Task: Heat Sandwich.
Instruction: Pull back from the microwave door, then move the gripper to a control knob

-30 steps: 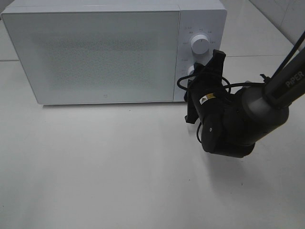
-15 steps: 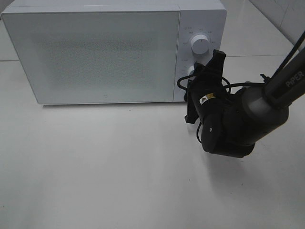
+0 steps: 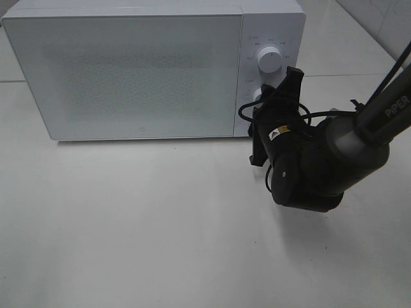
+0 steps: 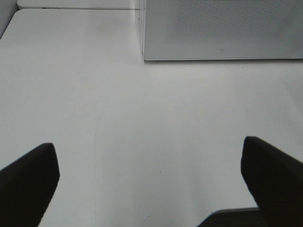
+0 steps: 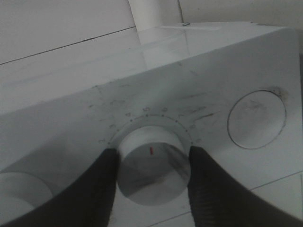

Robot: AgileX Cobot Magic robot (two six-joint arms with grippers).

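The right hand (image 5: pixel 152 158) pinches the microwave's (image 3: pixel 141 77) lower knob (image 5: pixel 151 176), at eleven o'clock from its wrist (image 3: pixel 302 168), axis facing it; the left hand (image 4: pixel 150 179) hangs spread, well apart.

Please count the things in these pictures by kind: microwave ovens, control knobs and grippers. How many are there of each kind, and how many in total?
Microwave oven: 1
Control knobs: 2 (upper knob, lower knob)
Grippers: 2 (left gripper, open over the table; right gripper, fingers closed on the lower knob)
Total: 5
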